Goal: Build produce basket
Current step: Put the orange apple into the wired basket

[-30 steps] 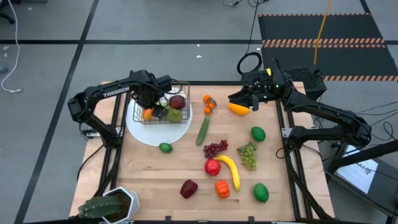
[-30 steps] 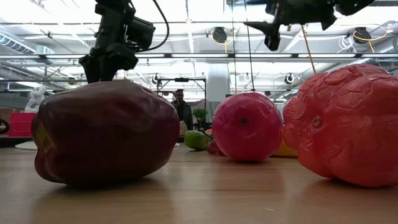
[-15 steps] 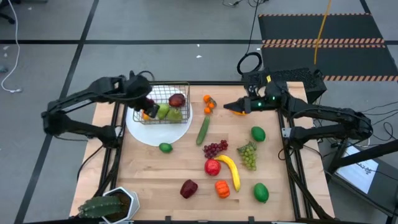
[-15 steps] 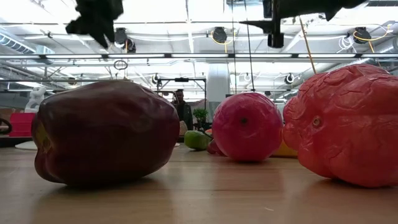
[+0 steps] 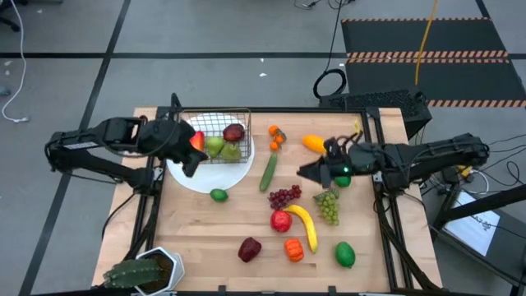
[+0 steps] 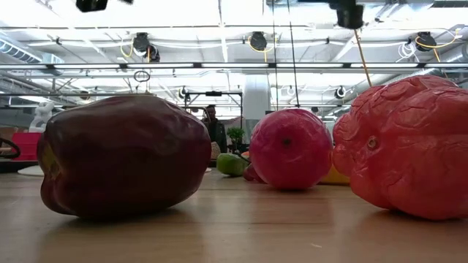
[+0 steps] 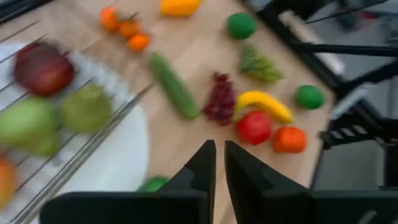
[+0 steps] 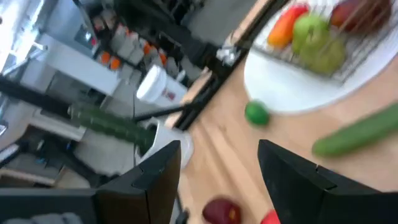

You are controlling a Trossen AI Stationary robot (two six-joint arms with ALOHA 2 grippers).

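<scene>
Tabletop (image 5: 246,222): pale wood, seen from straight above with a dark arm at each side.
Basket (image 5: 220,138): dark wire grid on a round white plate (image 5: 205,177) at the far left of the tabletop. It holds a dark red apple (image 5: 234,132), two green fruits (image 5: 222,149) and an orange-red piece at its left end, partly covered by the left arm.
Left tool (image 5: 187,164): over the plate's left edge, just beside the basket. The left wrist view shows its two dark fingers (image 7: 202,163) almost touching, only a thin gap between them, nothing held.
Right tool (image 5: 308,170): high over the tabletop's right half, between the cucumber (image 5: 268,171) and a lime (image 5: 340,177) that its arm partly hides. The right wrist view shows its fingers (image 8: 165,171) set well apart with nothing between them.
Produce outside the basket: small oranges (image 5: 275,136) and a yellow-orange mango (image 5: 313,143) at the far edge; a lime (image 5: 218,195) below the plate; purple grapes (image 5: 283,196), green grapes (image 5: 329,205), a red apple (image 5: 280,220), a banana (image 5: 305,225), a dark red pepper (image 5: 249,248), an orange pepper (image 5: 293,249) and another lime (image 5: 344,254) toward the near side.
Potted plant (image 5: 144,271): spiky green, at the near left corner, cut off by the picture's edge.
Low view: three large red fruits fill its middle band, with the room and ceiling plain to see behind; both arms are cut off at the top. A person (image 6: 213,126) stands far back, too small to make out.
Wrist views: blurred, so small items are hard to tell.
</scene>
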